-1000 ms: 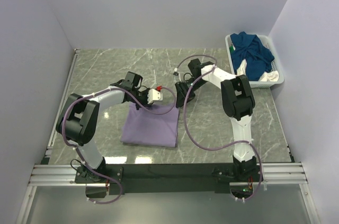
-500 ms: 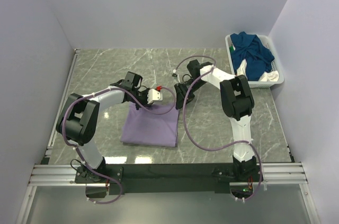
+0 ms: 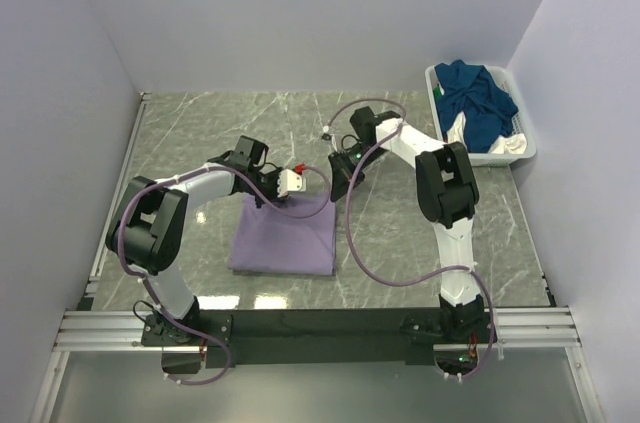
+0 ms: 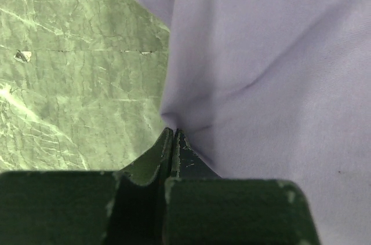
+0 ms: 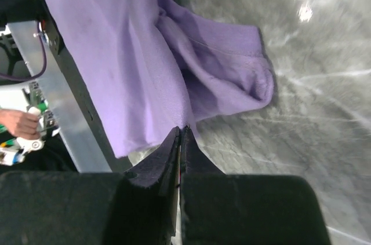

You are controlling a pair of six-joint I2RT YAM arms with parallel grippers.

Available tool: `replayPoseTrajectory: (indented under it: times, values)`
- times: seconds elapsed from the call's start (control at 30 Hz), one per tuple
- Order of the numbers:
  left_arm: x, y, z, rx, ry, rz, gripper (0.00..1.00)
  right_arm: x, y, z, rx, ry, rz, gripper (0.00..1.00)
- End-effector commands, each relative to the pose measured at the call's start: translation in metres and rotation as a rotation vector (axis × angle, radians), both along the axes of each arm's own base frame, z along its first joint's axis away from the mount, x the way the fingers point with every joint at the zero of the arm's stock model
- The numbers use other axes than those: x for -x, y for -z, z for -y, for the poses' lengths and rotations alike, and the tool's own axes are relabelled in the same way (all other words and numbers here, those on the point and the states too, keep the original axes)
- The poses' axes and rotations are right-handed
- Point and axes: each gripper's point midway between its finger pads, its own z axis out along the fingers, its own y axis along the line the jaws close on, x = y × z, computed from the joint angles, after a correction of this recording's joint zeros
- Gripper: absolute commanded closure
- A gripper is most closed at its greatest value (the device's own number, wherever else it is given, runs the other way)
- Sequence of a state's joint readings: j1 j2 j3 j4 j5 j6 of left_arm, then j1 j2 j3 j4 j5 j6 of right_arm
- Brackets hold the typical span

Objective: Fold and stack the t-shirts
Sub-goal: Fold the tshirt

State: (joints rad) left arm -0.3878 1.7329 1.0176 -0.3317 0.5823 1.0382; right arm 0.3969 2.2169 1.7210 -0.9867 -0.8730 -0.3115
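Fingers of left gripper and right gripper pinch the lilac t-shirt at its far edge; the right has crept slightly farther back.

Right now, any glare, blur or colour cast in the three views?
Top external: sharp and evenly lit, with two bright glare patches on the table at its near edge. Left wrist: the table looks greenish, the shirt is washed pale, and the left fingers are dark and soft. Right wrist: glare streaks on the table at top right, right fingers nearly black, shirt in focus.
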Motion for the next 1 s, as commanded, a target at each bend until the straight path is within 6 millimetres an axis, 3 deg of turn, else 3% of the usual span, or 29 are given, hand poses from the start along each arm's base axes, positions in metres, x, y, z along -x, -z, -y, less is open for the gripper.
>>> replayPoseTrajectory:
  times: [0.0, 0.1, 0.23, 0.3, 0.43, 0.57, 0.83, 0.97]
  values:
    - [-0.002, -0.002, 0.002, 0.017, 0.029, 0.025, 0.99, -0.016, -0.038, -0.007, -0.045, -0.001, 0.1, 1.0]
    - [-0.005, -0.002, 0.0, 0.018, 0.025, 0.03, 0.99, -0.026, -0.027, -0.004, -0.012, 0.009, 0.107, 1.0]
    - [-0.009, -0.003, -0.004, 0.016, 0.014, 0.028, 0.99, -0.044, 0.008, 0.01, 0.072, 0.064, 0.099, 1.0]
    - [-0.01, -0.002, -0.007, 0.015, 0.011, 0.03, 0.99, -0.054, 0.016, 0.014, 0.087, 0.096, 0.103, 1.0]
    - [-0.009, 0.003, -0.009, 0.01, 0.017, 0.021, 0.99, -0.072, 0.029, 0.007, 0.094, 0.148, 0.112, 1.0]
    - [-0.011, 0.003, -0.008, 0.005, 0.015, 0.022, 0.99, -0.083, 0.003, -0.004, 0.027, 0.155, 0.144, 1.0]
    - [-0.012, 0.006, -0.011, 0.0, 0.023, 0.033, 0.99, -0.074, -0.051, -0.007, -0.061, 0.132, 0.237, 1.0]
    - [-0.013, 0.006, -0.012, -0.004, 0.021, 0.038, 0.99, -0.085, -0.038, -0.009, -0.038, 0.158, 0.244, 1.0]
